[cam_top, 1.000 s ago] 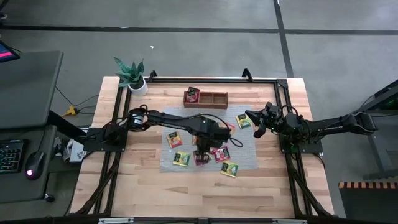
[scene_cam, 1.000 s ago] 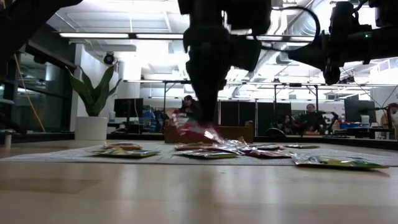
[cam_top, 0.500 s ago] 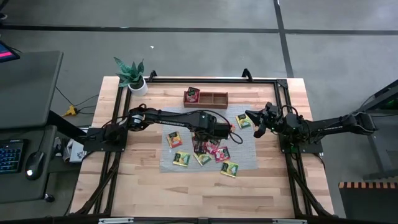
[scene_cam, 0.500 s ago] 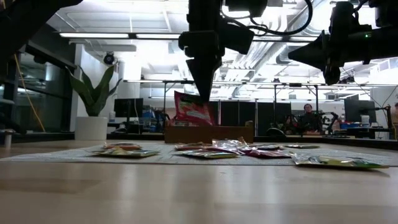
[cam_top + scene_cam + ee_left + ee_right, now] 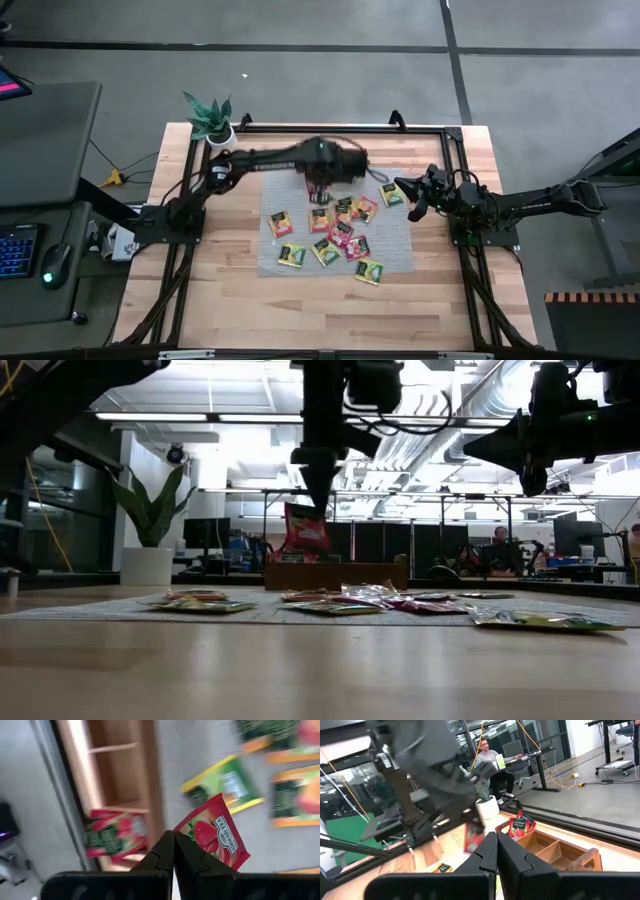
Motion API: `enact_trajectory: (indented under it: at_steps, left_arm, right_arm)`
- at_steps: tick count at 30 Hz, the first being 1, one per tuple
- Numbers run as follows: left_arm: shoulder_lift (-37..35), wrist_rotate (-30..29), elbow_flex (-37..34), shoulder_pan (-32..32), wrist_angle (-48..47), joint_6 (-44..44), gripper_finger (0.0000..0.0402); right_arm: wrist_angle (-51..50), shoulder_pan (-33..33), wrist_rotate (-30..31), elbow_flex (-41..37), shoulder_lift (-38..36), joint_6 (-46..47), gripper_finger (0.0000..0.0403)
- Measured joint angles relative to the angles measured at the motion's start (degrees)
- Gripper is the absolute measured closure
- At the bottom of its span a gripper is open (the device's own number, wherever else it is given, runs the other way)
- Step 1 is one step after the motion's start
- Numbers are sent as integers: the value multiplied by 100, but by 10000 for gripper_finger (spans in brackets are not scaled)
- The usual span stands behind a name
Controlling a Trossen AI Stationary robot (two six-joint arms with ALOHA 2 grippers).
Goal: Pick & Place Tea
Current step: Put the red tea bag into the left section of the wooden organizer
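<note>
High view put my left tool [image 5: 318, 190] at twelve o'clock of the table [image 5: 230, 300], clamped on a red strawberry sachet [image 5: 216, 836] hanging just short of the wooden tray [image 5: 352, 150]. Red sachets in the tray [image 5: 110, 834] already sat in its end compartment; I judged the job barely begun. About ten loose sachets [image 5: 340, 240] lay on the grey mat [image 5: 400, 245]. At three o'clock my right tool [image 5: 410, 200] waited, fingers together, empty.
</note>
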Motion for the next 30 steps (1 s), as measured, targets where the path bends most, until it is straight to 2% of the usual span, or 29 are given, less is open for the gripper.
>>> enact_trajectory:
  at_steps: [9, 18, 24, 30]
  left_arm:
    - [-6, -301, 391, 915, 147, 1140, 401]
    - [-2, 27, 382, 1407, 783, 2124, 401]
    - [-2, 79, 316, 1535, 1052, 2175, 401]
    - [4, 36, -240, 1505, 1161, 2094, 401]
  right_arm:
    - [0, 0, 0, 0, 0, 0, 402]
    - [0, 2, 0, 0, 0, 0, 402]
    - [0, 0, -2, 0, 0, 0, 402]
    - [0, 2, -2, 0, 0, 0, 402]
